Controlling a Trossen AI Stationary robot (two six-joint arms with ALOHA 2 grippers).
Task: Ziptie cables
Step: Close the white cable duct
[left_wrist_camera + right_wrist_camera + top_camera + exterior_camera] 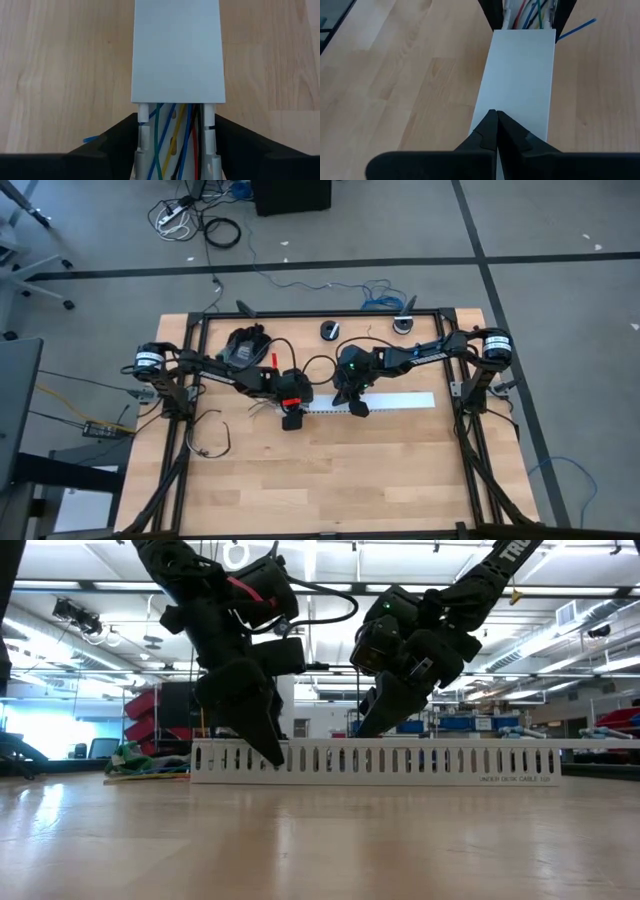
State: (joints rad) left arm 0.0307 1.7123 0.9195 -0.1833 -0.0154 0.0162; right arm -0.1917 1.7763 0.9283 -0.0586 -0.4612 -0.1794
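A white slotted duct lies across the middle of the table, a flat white cover closing most of its top. At its uncovered left end, several coloured wires run inside. My left gripper straddles that end. My right gripper is shut above the cover, right of the left gripper. A loose loop of thin dark cables lies flat on the table near the left frame rail; no gripper touches it. My left gripper clasps the duct's uncovered left end between its two fingers, one against each slotted side wall. The fingers slant down from the table's left and lie along the duct, which rests flat on the table. My right gripper sets its shut fingertips on the cover's top face, slanting down from the table's right. The cover stays flat on the duct.
A thin blue strip sticks out beside the duct's left end. Two small round dark things and a black bundle sit along the far edge. Black frame rails line both table sides. Bare wood lies toward the near edge.
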